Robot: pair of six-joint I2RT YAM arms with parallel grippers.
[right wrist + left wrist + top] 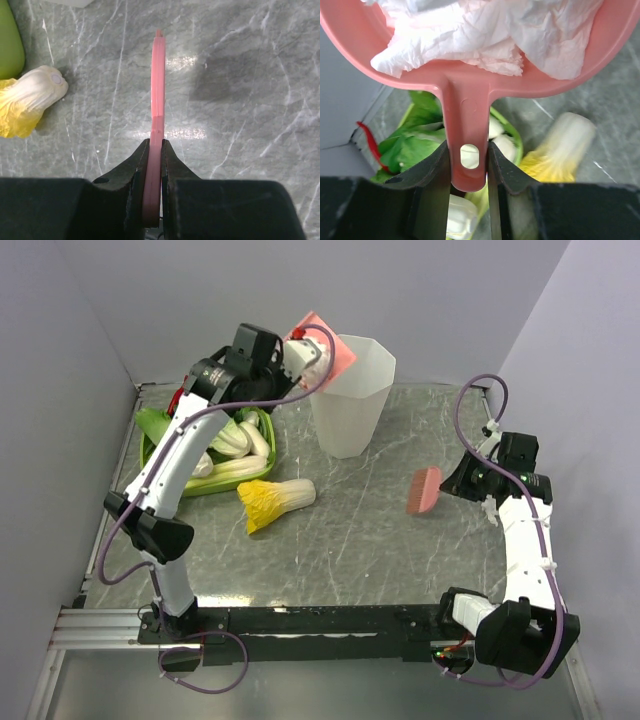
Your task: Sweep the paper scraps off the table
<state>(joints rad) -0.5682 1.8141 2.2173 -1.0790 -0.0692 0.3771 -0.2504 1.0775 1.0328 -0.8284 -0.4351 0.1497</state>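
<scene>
A: The paper scraps (485, 30) lie heaped in the pink dustpan (470, 95). The left gripper (468, 155) clamps its handle, up by the white bin (350, 400).

B: If the pan tips short of the bin's rim, wads could drop onto the table (380, 540) or the cabbages (235, 445).

A: The right gripper (155, 145) pinches the brush (158, 90), with open marble between it and the bin. The back wall crowds the bin.

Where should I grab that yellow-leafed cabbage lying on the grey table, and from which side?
Grip the yellow-leafed white-stemmed cabbage across its white stem end, probably from above: it lies on its side on the grey marble table, with both long flanks exposed.
</scene>
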